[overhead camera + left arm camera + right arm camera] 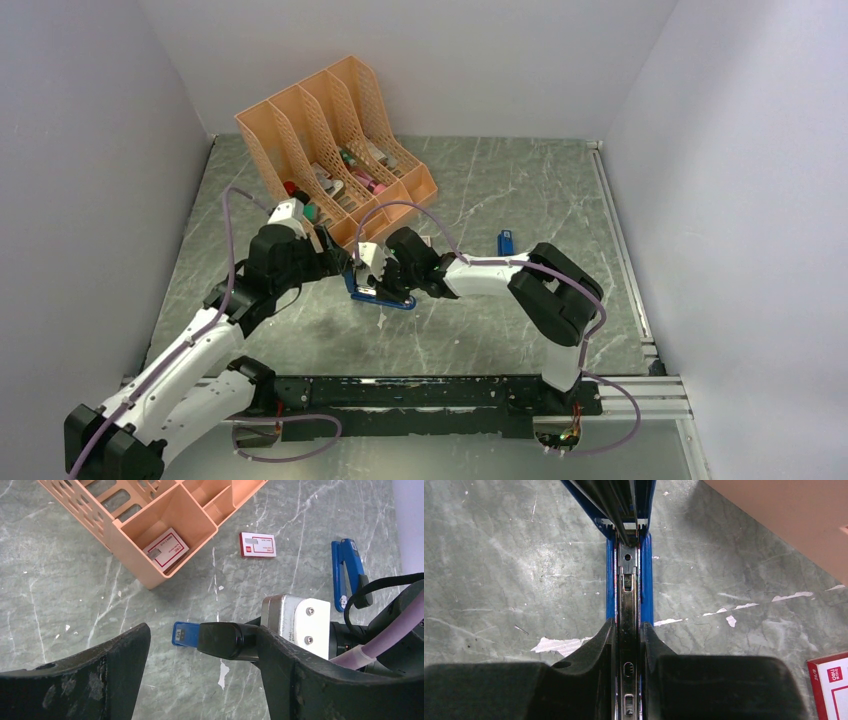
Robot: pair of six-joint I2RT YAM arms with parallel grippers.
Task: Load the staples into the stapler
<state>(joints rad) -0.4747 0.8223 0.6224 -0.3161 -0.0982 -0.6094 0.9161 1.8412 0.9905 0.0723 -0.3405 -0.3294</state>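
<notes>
We look down on a grey-green marbled table (480,330) boxed in by pale walls. At its far left stands a peach plastic lattice file organiser (264,148) with four slots. The white-and-black left arm (190,350) and the right arm (560,300) both reach toward the middle, meeting just in front of the organiser.

Between them lies the blue stapler with a silvery metal channel (382,294), flat on the table and hinged open, its top lifted away from the base. The right gripper (627,630) is clenched on the blue stapler, its black fingers pressing the channel from both sides. The left gripper (200,645) is released, its jaws standing wide with nothing in them. In its own wrist view the stapler's blue end shows in the gap between them, touching neither finger.

A smaller blue plastic tool (346,570) lies apart, to the right of the stapler. A little white-and-red cardboard box (257,545) rests on the bare table near the organiser's corner, and a second box of the same kind (166,547) sits inside the organiser's end compartment.

Neither gripper holds the staples, and we cannot tell whether any sit in the channel.
</notes>
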